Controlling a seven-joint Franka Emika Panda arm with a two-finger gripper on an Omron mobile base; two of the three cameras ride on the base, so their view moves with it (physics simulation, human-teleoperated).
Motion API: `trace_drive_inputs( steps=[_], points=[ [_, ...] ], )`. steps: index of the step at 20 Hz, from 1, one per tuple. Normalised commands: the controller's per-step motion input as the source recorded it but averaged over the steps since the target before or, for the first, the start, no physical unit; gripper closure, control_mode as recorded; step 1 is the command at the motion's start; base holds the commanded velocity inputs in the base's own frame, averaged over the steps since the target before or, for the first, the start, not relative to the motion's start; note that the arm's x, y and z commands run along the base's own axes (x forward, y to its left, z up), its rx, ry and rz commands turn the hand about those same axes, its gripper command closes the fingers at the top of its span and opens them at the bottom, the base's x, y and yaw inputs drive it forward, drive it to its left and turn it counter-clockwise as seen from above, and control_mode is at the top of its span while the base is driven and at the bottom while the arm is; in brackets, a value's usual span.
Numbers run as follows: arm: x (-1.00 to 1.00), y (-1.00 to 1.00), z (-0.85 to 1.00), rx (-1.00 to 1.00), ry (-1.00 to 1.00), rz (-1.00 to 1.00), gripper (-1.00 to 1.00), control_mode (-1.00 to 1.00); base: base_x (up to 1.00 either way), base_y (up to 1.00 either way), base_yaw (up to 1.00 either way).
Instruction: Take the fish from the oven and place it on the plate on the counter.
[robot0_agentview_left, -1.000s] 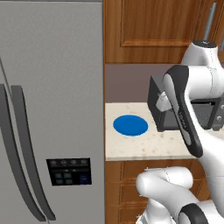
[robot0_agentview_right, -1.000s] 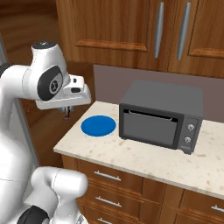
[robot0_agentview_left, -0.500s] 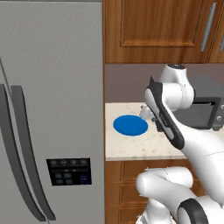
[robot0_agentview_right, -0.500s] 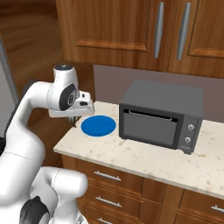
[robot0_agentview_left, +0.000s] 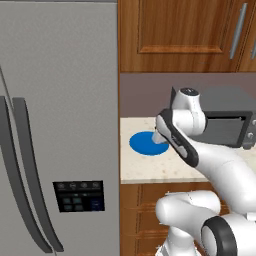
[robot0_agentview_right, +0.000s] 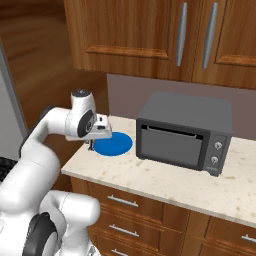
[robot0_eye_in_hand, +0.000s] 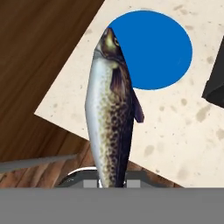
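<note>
Fish (robot0_eye_in_hand: 109, 113) clamped tail-end between the gripper (robot0_eye_in_hand: 111, 181) fingers, body extending straight out from the fingertips, head farthest from them. Plate (robot0_eye_in_hand: 155, 48) lies beyond the fingers on the counter (robot0_eye_in_hand: 183, 131), nothing on it; fish head overlaps its near rim in hand view. Oven (robot0_agentview_right: 186, 131) stands beside the plate, door shut.

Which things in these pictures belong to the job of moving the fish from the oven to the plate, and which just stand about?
Belong to the job:
- fish, held in the gripper
- blue plate
- oven, door shut
- counter

Just standing about:
- fridge
- upper cupboards
- drawers under the counter
</note>
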Motion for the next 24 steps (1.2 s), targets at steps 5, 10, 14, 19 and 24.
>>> trace_drive_inputs(
  steps=[5,10,14,19,24],
  points=[
    [0.81,0.00,-0.05,0.00,0.00,0.00,1.00,-1.00,0.00,0.00,0.00],
    [0.71,0.00,-0.11,0.00,0.01,0.00,1.00,-1.00,0.00,0.00,0.00],
    [0.15,0.00,-0.41,0.00,0.07,0.00,1.00,-1.00,0.00,0.00,0.00],
    [0.21,0.02,-0.75,0.00,0.06,0.00,1.00,-1.00,0.00,0.00,0.00],
    [0.41,0.03,-0.17,0.00,0.00,-0.03,1.00,-1.00,0.00,0.00,0.00]
  ],
)
